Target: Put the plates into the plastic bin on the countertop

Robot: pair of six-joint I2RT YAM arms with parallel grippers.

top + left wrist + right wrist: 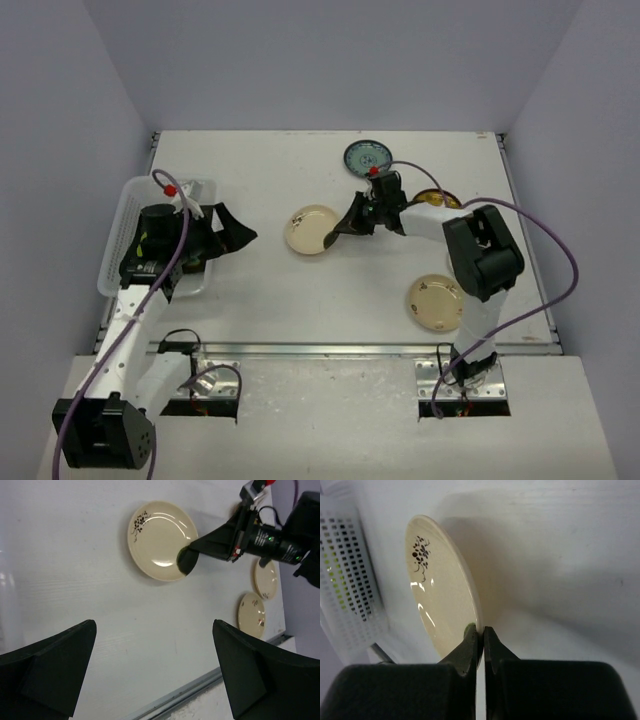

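A cream plate [310, 228] with a dark flower print lies mid-countertop; it also shows in the left wrist view [160, 539] and the right wrist view [440, 595]. My right gripper [333, 238] is shut on its right rim [480, 630]. My left gripper [240, 238] is open and empty beside the plastic bin [125, 215], which also shows in the right wrist view [350, 580]. A blue patterned plate [367, 157] lies at the back. Another cream plate [434, 301] lies near the front right. A brown-yellow plate [437, 199] is partly hidden behind my right arm.
The countertop [300, 300] has a metal rail [330, 349] along its near edge. Grey walls stand on three sides. The left arm covers most of the bin, so its contents are largely hidden. Two small cream plates [252, 611] lie by the rail in the left wrist view.
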